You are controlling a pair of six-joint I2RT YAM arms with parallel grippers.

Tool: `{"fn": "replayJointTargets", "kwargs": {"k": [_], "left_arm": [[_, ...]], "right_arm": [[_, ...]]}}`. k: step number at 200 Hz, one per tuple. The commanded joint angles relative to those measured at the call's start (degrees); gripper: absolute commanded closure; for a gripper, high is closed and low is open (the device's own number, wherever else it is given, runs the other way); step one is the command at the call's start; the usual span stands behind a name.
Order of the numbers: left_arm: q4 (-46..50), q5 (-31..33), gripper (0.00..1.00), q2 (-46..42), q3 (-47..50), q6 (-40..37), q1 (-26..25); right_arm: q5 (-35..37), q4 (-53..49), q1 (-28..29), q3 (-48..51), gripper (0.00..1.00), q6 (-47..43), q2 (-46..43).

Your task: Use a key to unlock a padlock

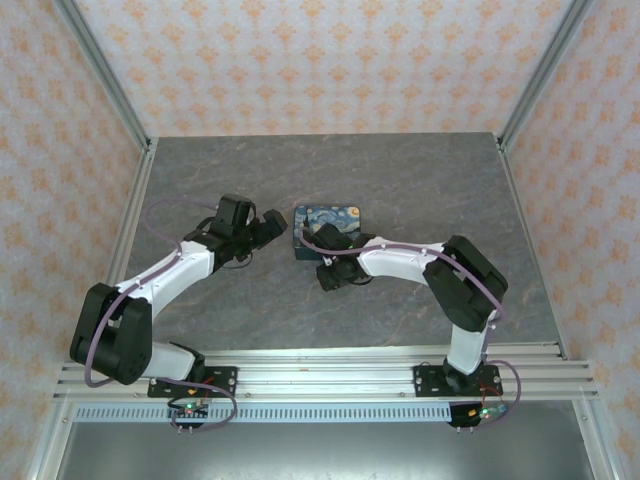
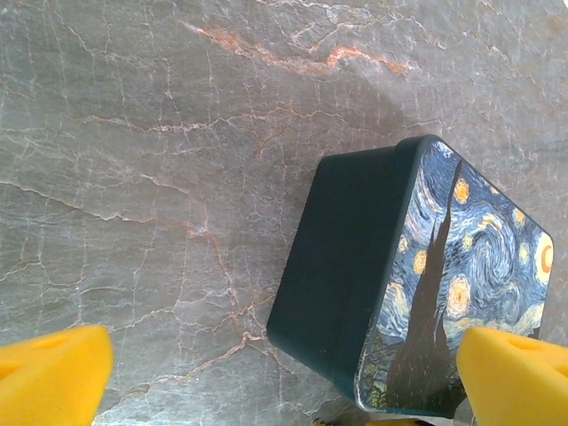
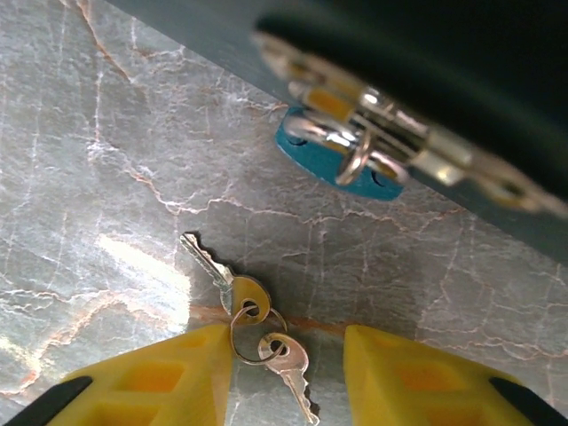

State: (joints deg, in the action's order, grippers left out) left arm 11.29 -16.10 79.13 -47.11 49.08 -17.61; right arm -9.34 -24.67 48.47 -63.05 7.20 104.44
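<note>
From above, the dark-blue swirl-painted box (image 1: 330, 222) sits mid-table (image 1: 420, 180). The left gripper (image 1: 272, 226) hangs just beside the box's left end, and the right gripper (image 1: 316, 250) noses in against its near side. At this range I cannot tell how either pair of jaws stands.

Through the left wrist camera, the left gripper (image 2: 284, 364) is spread wide with nothing between its yellow fingers (image 2: 53, 377). The box (image 2: 355, 257) lies ahead of it, its painted lid facing right. This arm looks to be waiting.

Through the right wrist camera, the little blue padlock (image 3: 333, 169) hangs from the shiny hasp (image 3: 390, 124) on the box's near wall, shackle through it and apparently still locked. On the table just in front of the box lies the key (image 3: 213, 266), joined by a ring (image 3: 257, 335) to a second key (image 3: 291, 373). The right gripper (image 3: 284, 377) stands partly open astride that ring, and one finger (image 3: 169, 377) is touching or almost touching it. Nothing looks pinched yet.

I'd say the step in hand is picking up the key. The next move calls for the jaws to close squarely on the flat bow so the blade points out, then turn it toward the padlock's underside.

I can read no brand or lettering. The box shows only a starry-night print, and any stamping on the keys is too small to tell.
</note>
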Motion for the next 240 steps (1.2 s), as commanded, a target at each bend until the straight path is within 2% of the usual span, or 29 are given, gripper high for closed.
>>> {"fn": "replayJointTargets", "kwargs": {"k": [1, 26, 52, 76, 89, 155, 202, 240], "left_arm": [[3.1, 3.3, 0.00, -1.1, -1.9, 2.2, 0.2], [7.6, 5.2, 0.00, -1.3, -3.5, 2.7, 0.2], [7.4, 4.6, 0.00, -1.6, -3.1, 3.5, 0.2], [6.9, 4.3, 0.00, -2.1, -2.6, 3.7, 0.2], [7.0, 4.4, 0.00, -2.6, -2.7, 3.7, 0.1], [8.1, 6.1, 0.00, -7.6, -1.1, 3.2, 0.1], [-0.1, -5.9, 0.01, -7.1, 1.6, 2.8, -0.9], [-5.7, -10.0, 0.05, -5.9, 2.1, 5.8, -3.9]], "right_arm": [[0.6, -1.6, 1.6, -0.6, 0.64, -0.1, 2.4], [0.8, -1.6, 2.1, -1.2, 0.69, 0.3, 3.1], [0.6, -1.5, 2.7, -2.1, 0.76, 0.8, 4.1], [0.2, -1.5, 2.8, -2.0, 0.89, 1.4, 3.9], [-0.2, -1.5, 2.8, -1.7, 1.00, 1.8, 3.1], [-4.7, 1.9, 2.8, 2.9, 1.00, 8.6, -5.9], [-8.0, 8.0, 1.7, 8.1, 1.00, 14.4, -14.2], [-16.8, 16.7, -2.5, 12.8, 1.00, 15.3, -21.0]]}}
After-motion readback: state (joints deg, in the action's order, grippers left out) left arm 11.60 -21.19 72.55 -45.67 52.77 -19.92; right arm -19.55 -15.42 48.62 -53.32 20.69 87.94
